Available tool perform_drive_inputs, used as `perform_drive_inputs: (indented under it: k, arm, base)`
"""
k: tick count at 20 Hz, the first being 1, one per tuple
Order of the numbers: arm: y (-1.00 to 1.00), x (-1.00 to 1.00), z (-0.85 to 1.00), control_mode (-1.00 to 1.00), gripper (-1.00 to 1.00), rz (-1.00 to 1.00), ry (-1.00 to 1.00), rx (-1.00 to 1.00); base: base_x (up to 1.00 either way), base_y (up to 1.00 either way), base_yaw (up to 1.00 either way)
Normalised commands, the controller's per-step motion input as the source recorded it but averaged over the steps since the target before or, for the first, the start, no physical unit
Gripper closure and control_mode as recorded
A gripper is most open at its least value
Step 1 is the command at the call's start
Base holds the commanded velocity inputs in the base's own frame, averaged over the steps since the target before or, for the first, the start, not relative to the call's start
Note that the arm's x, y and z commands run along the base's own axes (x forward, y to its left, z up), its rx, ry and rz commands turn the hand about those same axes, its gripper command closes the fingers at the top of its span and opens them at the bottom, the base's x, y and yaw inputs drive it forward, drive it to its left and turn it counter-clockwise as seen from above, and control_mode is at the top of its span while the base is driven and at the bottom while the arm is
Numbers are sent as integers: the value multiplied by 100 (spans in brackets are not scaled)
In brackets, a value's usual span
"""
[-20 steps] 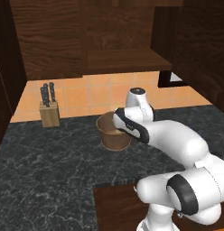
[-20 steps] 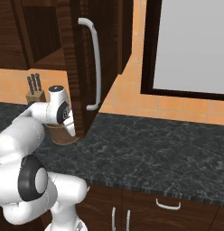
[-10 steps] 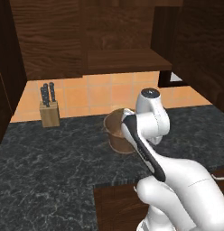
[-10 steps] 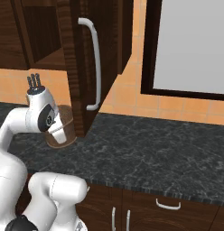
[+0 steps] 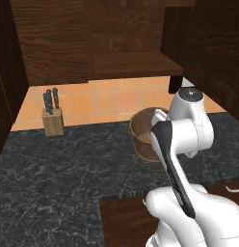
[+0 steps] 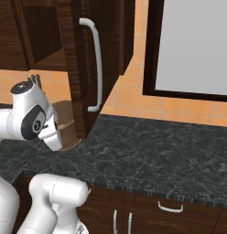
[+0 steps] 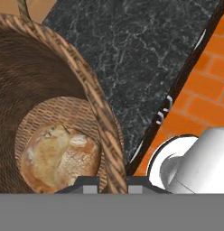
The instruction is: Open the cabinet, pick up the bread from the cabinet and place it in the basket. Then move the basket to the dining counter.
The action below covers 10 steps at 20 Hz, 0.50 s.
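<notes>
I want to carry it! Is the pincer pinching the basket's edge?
Touching. In the hand view the basket rim runs down between the pincer tips, one on each side.

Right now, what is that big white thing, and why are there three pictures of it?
The white thing is a robot arm in a pretend, computer-drawn kitchen. Two pictures come from cameras behind it, one on each side. The third comes from a camera on its hand, looking down. On the black worktop stands a knife block, and a round basket is held just above the worktop. A bread roll lies inside the basket. The arm's two fingers pinch the basket's rim, one inside and one outside. The cabinet door hangs open.
</notes>
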Motion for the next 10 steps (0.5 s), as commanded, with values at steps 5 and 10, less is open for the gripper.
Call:
perform_drive_inputs:
  k: [5, 10]
  arm:
    - [-34, -60, 23, -100, 100, -2, -4, -6]
    - [2, -38, 7, 100, 100, 0, -4, 0]
  base:
    - [0, 0, 0]
    - [-60, -5, 0]
